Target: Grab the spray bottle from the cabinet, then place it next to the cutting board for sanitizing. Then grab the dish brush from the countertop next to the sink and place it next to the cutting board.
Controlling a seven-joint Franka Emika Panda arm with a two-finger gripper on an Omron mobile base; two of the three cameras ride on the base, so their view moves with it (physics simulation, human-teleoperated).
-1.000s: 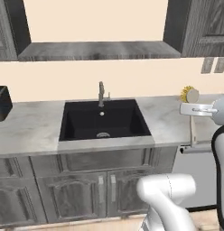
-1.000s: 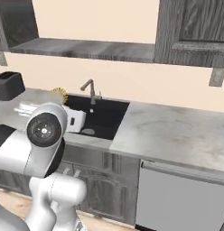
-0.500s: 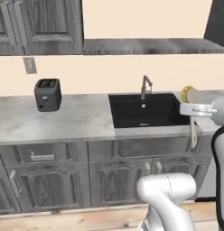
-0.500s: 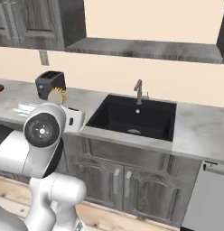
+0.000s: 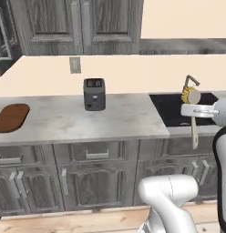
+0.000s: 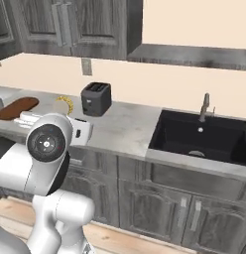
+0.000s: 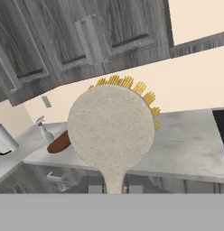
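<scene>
My gripper point(image 5: 195, 110) is shut on the dish brush point(image 5: 192, 96), holding it in the air in front of the counter. The pale handle hangs down and the round head with yellow bristles points up. In the hand view the brush head point(image 7: 111, 128) looms close. Behind it, far off, the slim pale spray bottle point(image 7: 43, 130) stands upright just left of the reddish-brown cutting board point(image 7: 59, 142). The oval cutting board point(image 5: 12, 117) lies flat at the counter's left end. From the right base view my gripper point(image 6: 49, 118) and the brush head point(image 6: 62, 104) sit right of the board point(image 6: 18, 107).
A dark toaster point(image 5: 94, 94) stands mid-counter against the wall. The black sink point(image 5: 176, 107) with its steel faucet point(image 5: 191, 82) lies to the right. Dark grey wall cabinets point(image 5: 78, 27) hang above the marbled countertop point(image 5: 119, 119). A white roll-like thing point(image 7: 4, 140) stands left of the bottle.
The whole scene has slid right as the base drove left: the sink went from centre to the right, and the toaster and cutting board came into view. The brush stays in my grip.
</scene>
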